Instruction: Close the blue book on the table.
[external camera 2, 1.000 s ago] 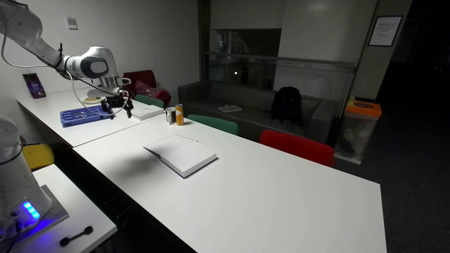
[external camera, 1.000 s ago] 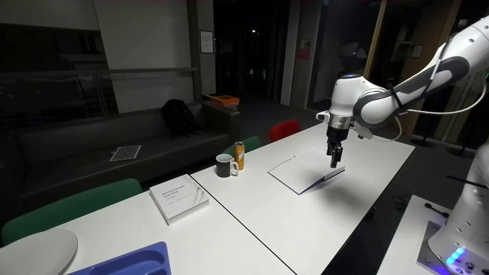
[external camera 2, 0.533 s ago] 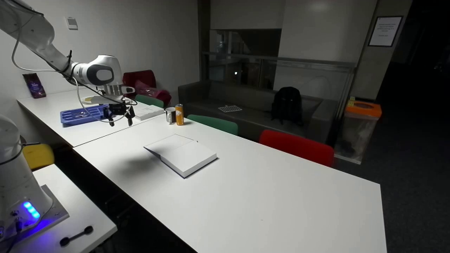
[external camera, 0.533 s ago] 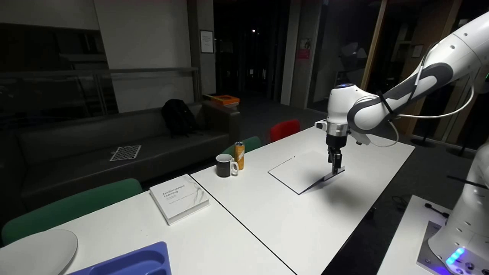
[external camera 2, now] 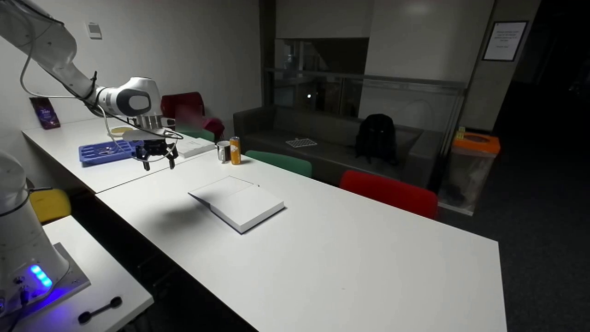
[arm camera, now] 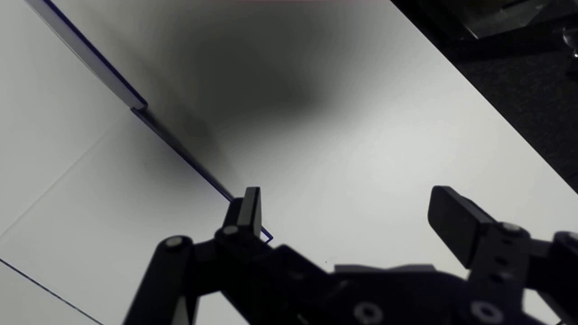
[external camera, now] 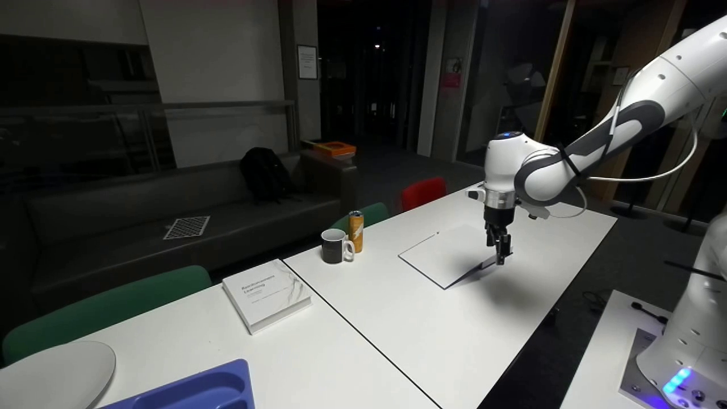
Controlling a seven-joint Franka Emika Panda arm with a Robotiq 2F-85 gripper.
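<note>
- The blue book (external camera 2: 249, 207) lies open on the desk (external camera 2: 368, 272), pages upward, with dark blue cover edges visible.
- In an exterior view, the tool (external camera 2: 159, 166) hangs above the desk, at 10 o'clock from the blue book and apart from it.
- The tool is released: in the wrist view, its two fingers (arm camera: 456, 216) stand wide apart, with desk surface between them.
- In the wrist view, the blue book occupies the 9 o'clock side; one finger hides part of its cover edge.
- In an exterior view, the orange can (external camera 2: 235, 151) stands upright at 12 o'clock from the blue book.
- The mug (external camera 2: 224, 152) stands upright just beside the orange can, at its 9 o'clock.
- The white book (external camera 2: 197, 146) lies closed at 11 o'clock from the blue book.
</note>
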